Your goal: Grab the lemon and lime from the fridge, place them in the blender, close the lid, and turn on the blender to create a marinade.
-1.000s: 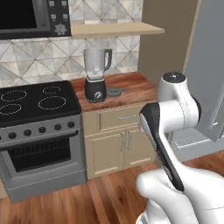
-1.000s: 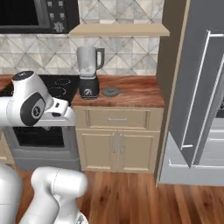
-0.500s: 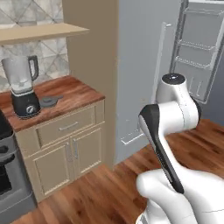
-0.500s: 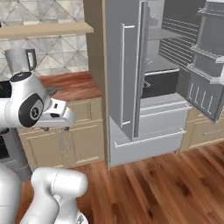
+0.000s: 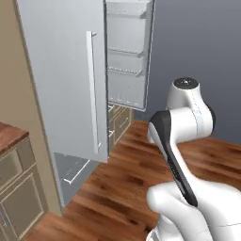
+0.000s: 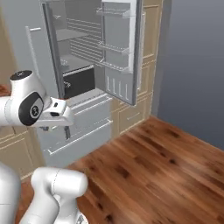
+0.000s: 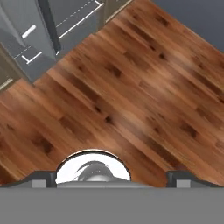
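Note:
The fridge [image 5: 61,80] stands tall and grey ahead on the left, with a long white bar handle [image 5: 92,94] on its partly open left door. Its right door [image 6: 119,52] hangs open, showing grey door bins and the inner shelves [image 6: 76,41]. The fridge's lower drawers [image 7: 39,30] also appear at the upper left of the hand view. My gripper [image 7: 111,177] points down at the wooden floor, well short of the fridge. It is open, its tips far apart with nothing between them. The lemon, lime, blender and lid are out of view.
Brown wooden floor [image 6: 157,162] spreads out in front of the fridge. Beige cabinets [image 6: 135,109] stand behind the open door. A wooden counter corner [image 5: 8,134] over beige cupboards sits at the far left. A plain grey wall [image 5: 202,61] closes the right side.
The whole picture has swung from the stove and blender counter round to the fridge, so the base has turned. The arm keeps the same folded pose and the gripper stays open.

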You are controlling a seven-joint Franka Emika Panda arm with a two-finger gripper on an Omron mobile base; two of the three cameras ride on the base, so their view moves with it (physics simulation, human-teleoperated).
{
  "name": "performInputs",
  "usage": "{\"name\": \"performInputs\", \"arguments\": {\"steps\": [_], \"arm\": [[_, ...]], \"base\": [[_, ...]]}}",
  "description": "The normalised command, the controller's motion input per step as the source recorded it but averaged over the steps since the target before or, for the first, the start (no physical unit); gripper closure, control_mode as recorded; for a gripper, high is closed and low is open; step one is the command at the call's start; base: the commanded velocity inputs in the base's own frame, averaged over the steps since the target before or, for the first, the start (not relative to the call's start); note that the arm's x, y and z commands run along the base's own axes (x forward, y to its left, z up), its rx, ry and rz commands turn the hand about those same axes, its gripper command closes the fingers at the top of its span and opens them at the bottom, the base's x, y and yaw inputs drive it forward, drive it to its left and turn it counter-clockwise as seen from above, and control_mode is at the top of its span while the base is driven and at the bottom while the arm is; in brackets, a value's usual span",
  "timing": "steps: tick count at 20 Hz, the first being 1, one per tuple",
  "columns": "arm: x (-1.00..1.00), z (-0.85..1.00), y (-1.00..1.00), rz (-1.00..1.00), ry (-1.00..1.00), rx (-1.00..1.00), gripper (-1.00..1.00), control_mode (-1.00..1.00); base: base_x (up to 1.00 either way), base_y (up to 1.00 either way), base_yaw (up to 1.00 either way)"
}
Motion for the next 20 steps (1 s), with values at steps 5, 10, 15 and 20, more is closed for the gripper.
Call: {"name": "performInputs", "arguments": {"steps": [5, 10, 15, 20], "arm": [[0.00, 0.00, 0.00, 0.00, 0.00, 0.00, -1.00, 1.00], [0.00, 0.00, 0.00, 0.00, 0.00, 0.00, -1.00, 1.00], [0.00, 0.00, 0.00, 0.00, 0.00, 0.00, -1.00, 1.00], [0.00, 0.00, 0.00, 0.00, 0.00, 0.00, -1.00, 1.00]], "base": [[0.16, -0.45, -0.51], [0.89, -0.49, -0.04], [1.00, -0.31, 0.34], [0.86, 0.01, 0.59]]}}
